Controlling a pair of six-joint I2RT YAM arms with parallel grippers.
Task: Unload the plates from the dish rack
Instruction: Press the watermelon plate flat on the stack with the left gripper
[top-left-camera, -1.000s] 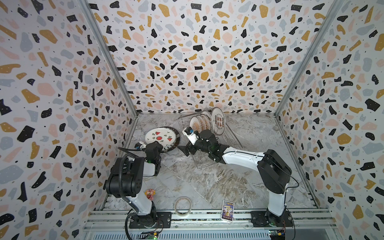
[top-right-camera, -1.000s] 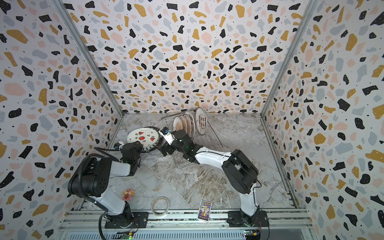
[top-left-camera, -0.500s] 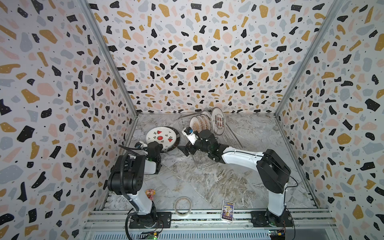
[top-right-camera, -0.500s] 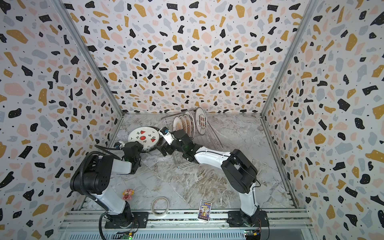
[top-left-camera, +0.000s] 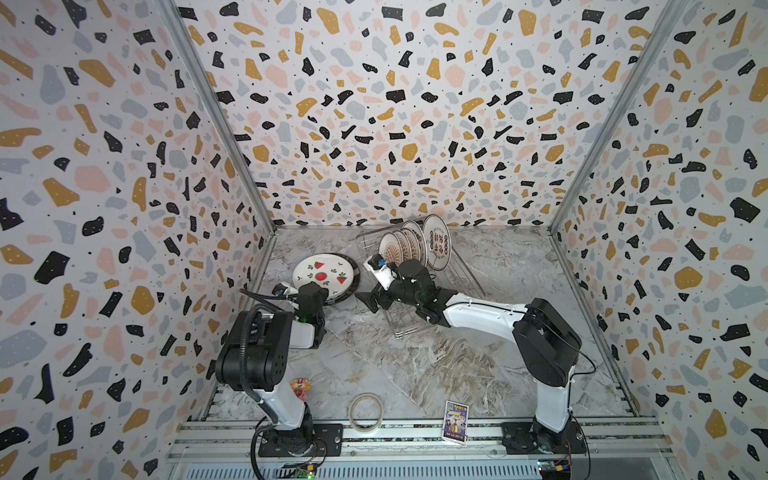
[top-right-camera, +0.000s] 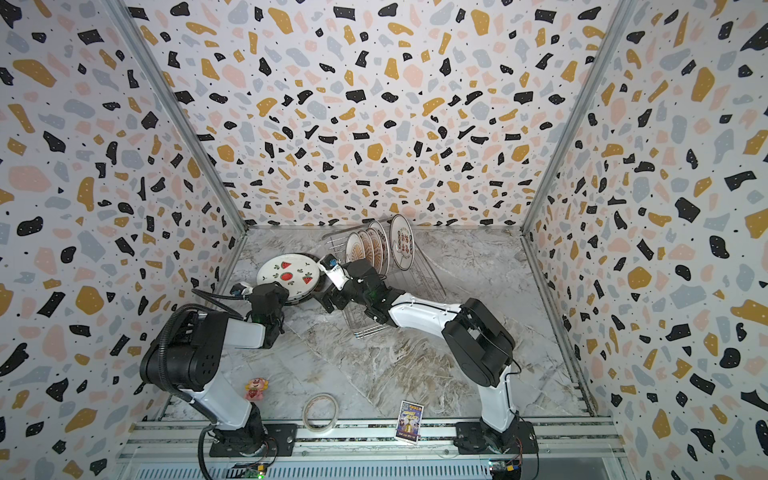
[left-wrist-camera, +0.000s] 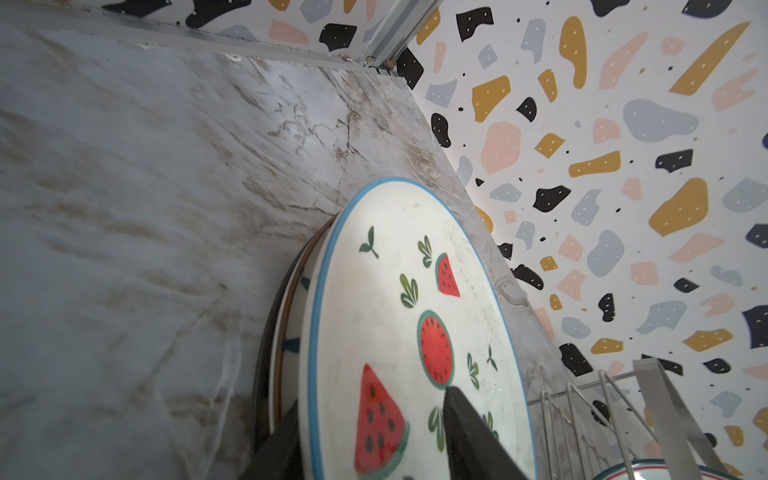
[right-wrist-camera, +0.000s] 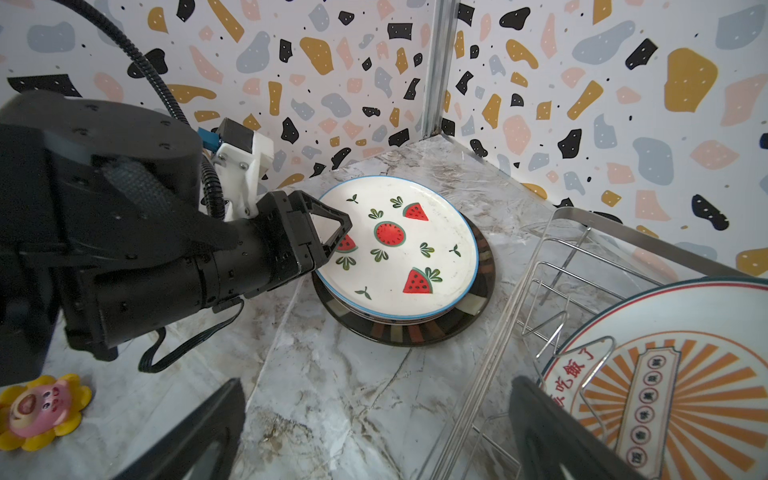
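Where the counter (top-left-camera: 415, 365) meets the left wall in both top views, a white watermelon plate (top-left-camera: 322, 272) lies flat on a stack topping a dark striped plate. More plates (top-left-camera: 436, 245) stand on edge in the dish rack (top-left-camera: 457, 276) near the back wall. A roll of tape and a picture card lie at the counter's front edge. In the left wrist view, the left fingers (left-wrist-camera: 469, 436) stand part open astride the blue-edged rim of the watermelon plate, one above it and one beside the stack, with the wall close by. In the right wrist view, the right fingers (right-wrist-camera: 552, 432) gape wide and hold nothing, one just beside the orange sunburst plate (right-wrist-camera: 685, 395) in the rack.
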